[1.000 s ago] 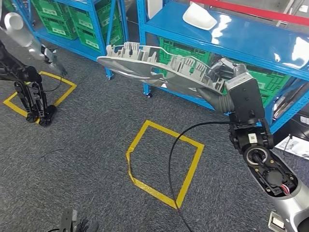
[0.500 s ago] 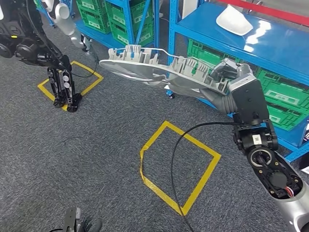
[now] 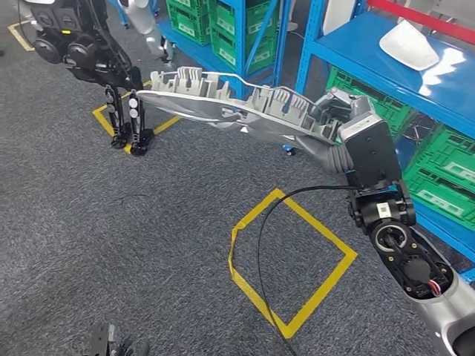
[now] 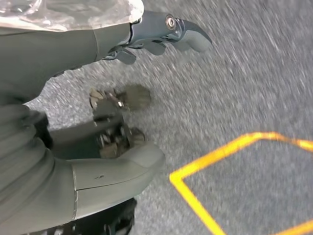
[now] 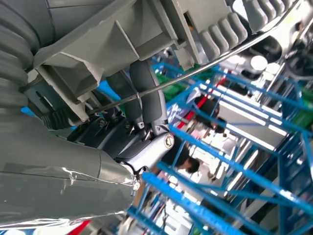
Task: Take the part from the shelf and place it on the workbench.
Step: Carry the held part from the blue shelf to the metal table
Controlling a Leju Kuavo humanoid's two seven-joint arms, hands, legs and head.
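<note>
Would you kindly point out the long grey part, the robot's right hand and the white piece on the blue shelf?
long grey part [image 3: 224, 107], head view, middle of its ribbed body.
right hand [image 3: 336, 119], head view, where it grips the part's end.
white piece [image 3: 409, 44], head view, its top surface.

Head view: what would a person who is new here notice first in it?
First the long grey part, held out level above the carpet by the right hand at one end. Then the yellow tape square on the floor below it. Behind, blue shelves carry green crates and a white piece, and another robot stands at the upper left.
</note>
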